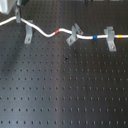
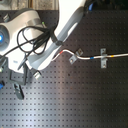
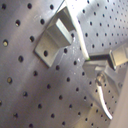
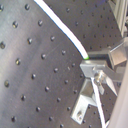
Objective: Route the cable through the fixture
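Observation:
The white cable (image 1: pixel 45 33) runs across the far side of the board from the first exterior view's left to its right, with a red band (image 1: pixel 60 31), a blue band (image 1: pixel 95 37) and a yellow band (image 1: pixel 120 36). Three grey metal fixture clips stand along it: left (image 1: pixel 28 35), middle (image 1: pixel 74 34) and right (image 1: pixel 110 39). The cable passes through the middle and right clips. At the left clip it lies by the top; I cannot tell if it is inside. My gripper (image 1: pixel 18 17) is shut on the cable just beyond the left clip. Both wrist views show the fingers (image 3: pixel 112 57) pinching the cable (image 4: pixel 65 30) beside a clip (image 3: pixel 55 37).
The black perforated board (image 1: pixel 65 90) fills the scene. In the second exterior view the white arm (image 2: pixel 65 30) and black hoses (image 2: pixel 30 42) cover the upper left. Small dark parts (image 2: pixel 19 90) lie near the second exterior view's left edge.

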Robot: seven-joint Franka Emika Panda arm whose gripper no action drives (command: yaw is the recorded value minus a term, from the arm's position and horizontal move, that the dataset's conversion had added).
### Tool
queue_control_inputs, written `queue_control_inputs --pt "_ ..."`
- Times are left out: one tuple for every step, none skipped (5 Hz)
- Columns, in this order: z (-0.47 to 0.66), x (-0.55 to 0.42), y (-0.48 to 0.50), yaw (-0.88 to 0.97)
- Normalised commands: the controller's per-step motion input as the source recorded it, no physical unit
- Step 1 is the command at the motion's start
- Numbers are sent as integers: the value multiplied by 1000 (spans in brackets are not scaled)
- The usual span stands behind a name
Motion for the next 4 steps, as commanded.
queue_control_inputs --pt "-1 -137 476 -260" --pt "43 -168 589 -471" --pt "-7 -87 377 -614" --pt "-70 -150 -91 -908"
